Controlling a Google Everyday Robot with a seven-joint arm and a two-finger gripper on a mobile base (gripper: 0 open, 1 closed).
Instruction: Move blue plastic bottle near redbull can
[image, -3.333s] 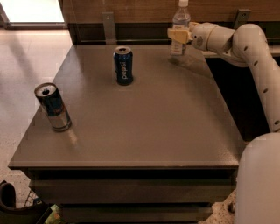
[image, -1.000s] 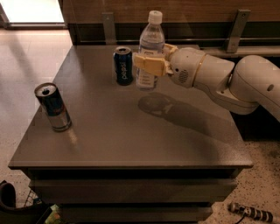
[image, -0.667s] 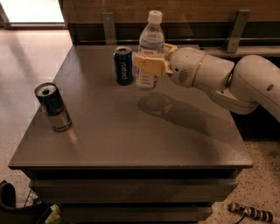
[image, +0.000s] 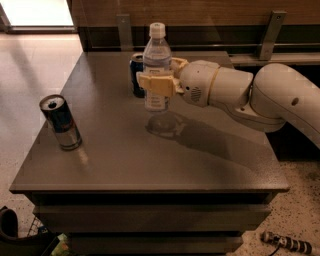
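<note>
The blue plastic bottle (image: 157, 55), clear with a white cap and a pale label, is upright and held above the table's middle. My gripper (image: 159, 82) is shut on the bottle around its label, with the white arm reaching in from the right. The bottle's shadow lies on the table just below it. The redbull can (image: 61, 122), slim, silver and blue with a shiny top, stands near the table's left edge, well to the left of the bottle.
A dark blue Pepsi can (image: 136, 75) stands just behind and left of the held bottle, partly hidden by it. The grey table (image: 210, 155) ends at a front edge below. A wooden wall with metal brackets (image: 270, 35) runs along the back.
The bottle has been lifted from the far right corner and carried left and forward in my gripper. Over the last second it moved slightly left, in front of the Pepsi can.
</note>
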